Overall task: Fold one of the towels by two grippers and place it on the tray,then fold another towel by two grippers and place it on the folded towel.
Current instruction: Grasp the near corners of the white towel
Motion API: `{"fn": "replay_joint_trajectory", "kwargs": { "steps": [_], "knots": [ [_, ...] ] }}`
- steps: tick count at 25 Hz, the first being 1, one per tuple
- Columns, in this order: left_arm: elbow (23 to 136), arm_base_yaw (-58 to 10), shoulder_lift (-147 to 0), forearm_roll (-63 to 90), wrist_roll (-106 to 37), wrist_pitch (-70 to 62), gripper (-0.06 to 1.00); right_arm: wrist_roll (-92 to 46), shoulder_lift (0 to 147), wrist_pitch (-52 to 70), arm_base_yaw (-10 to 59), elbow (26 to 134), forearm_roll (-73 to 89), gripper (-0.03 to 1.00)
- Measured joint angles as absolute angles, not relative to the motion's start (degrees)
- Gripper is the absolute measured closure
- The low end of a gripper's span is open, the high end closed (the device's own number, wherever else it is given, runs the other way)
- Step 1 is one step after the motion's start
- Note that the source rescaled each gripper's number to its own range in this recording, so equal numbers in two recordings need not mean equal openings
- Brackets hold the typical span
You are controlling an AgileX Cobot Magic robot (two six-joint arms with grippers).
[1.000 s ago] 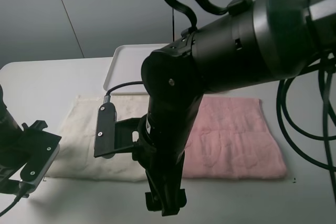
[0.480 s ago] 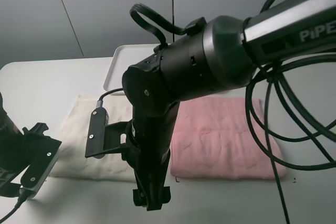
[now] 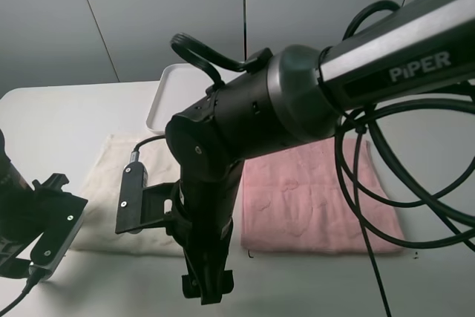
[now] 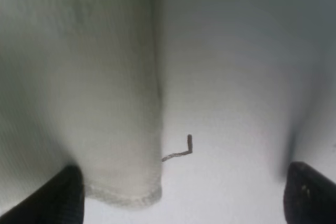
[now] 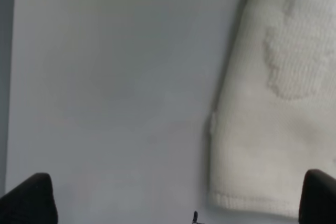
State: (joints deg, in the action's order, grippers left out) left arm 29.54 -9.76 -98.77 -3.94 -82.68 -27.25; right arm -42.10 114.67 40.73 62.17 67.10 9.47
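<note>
The white desk fills the frame's lower half. The cream-white terry towel lies flat at centre left, the pale pink terry towel beside it at centre right, the flat white plastic tray above them. You find the left fingers and right fingers spread wide, holding nothing, each above a cream corner.

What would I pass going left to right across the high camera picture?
Left arm → cream towel → right hand → pink towel. The tray lies farther back, over the cream towel's stretch, so it is left out.
</note>
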Motion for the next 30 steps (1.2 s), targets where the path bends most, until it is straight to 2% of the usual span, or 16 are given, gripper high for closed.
{"fn": "replay_joint_trajectory", "kwargs": {
  "steps": [22,25,30],
  "knots": [
    [29.5,-9.8,-98.8,-3.9,-82.7,-27.3,-0.04,-41.9,120.3,38.6,62.2,67.1,8.1,-0.03],
    [29.5,-9.8,-98.8,-3.9,-82.7,-27.3,-0.04,-41.4,120.7,37.9,62.2,67.2,7.9,0.07],
    [29.5,-9.8,-98.8,-4.0,-82.7,-27.3,-0.04,-40.0,121.1,36.6,62.2,67.7,6.4,0.38]
  ]
}}
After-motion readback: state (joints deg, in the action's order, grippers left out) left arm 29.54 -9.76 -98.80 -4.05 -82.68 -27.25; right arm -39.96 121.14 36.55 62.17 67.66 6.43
